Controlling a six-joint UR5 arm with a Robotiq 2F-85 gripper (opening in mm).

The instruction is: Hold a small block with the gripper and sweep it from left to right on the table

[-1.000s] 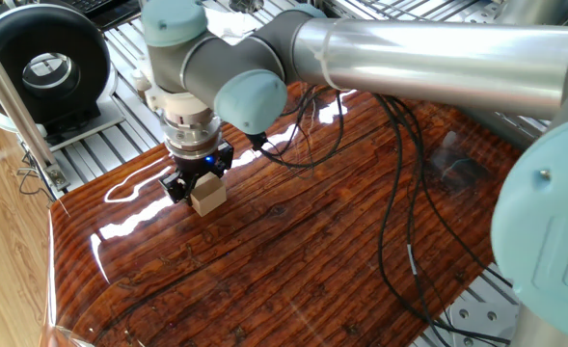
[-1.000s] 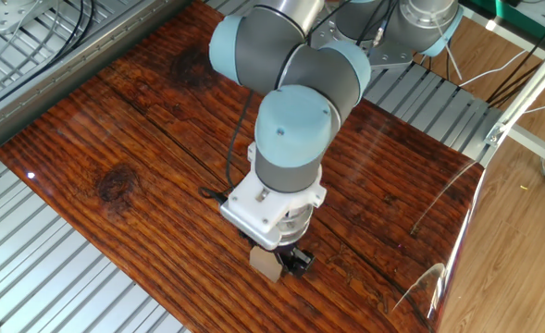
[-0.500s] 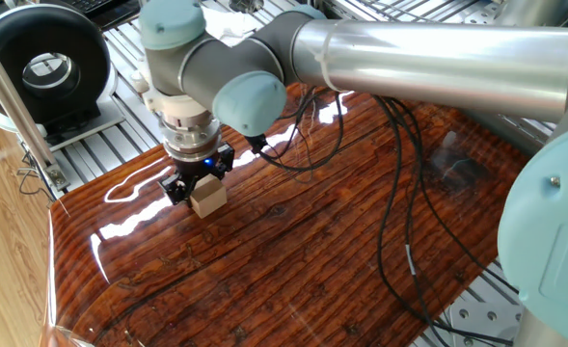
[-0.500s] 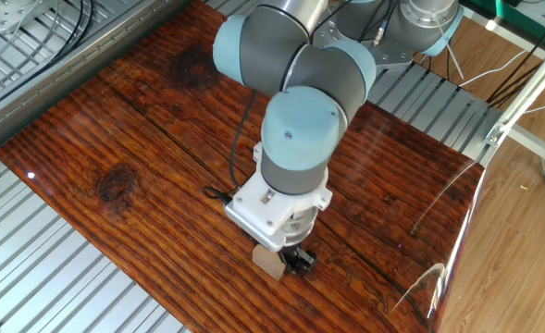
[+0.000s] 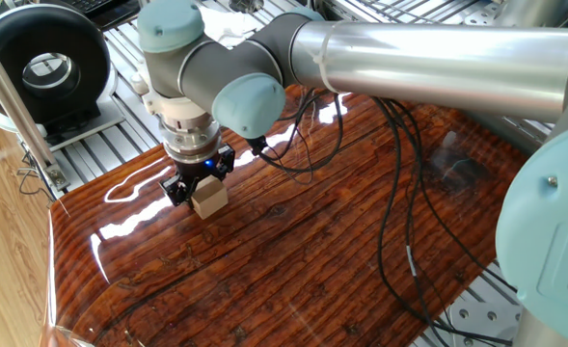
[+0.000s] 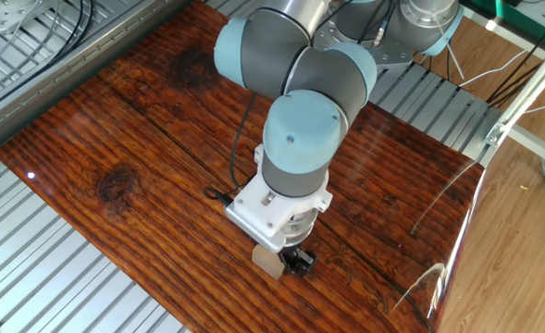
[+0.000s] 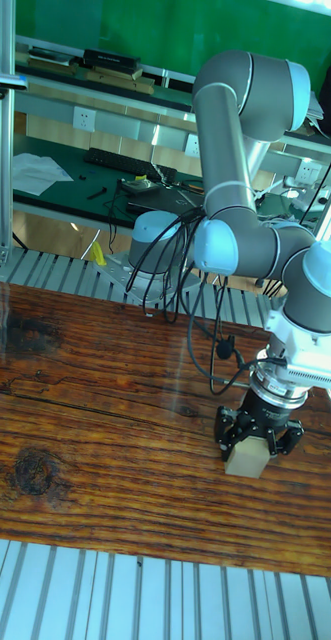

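Small block [image 5: 208,199] sits clenched in our gripper [image 5: 198,185], low on the worktop [image 5: 293,241] near one end edge.

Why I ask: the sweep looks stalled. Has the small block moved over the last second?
Yes, slightly. In the other fixed view, the small block has crept right along the table, away from its dark knot.

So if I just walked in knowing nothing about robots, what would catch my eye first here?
Probably the big grey and pale-blue robot arm bending down over the glossy reddish-brown table. At its tip, the black gripper with a glowing blue light is clamped on a small block of pale wood, right at the table surface near one end. Loose black cables trail across the shiny board too.
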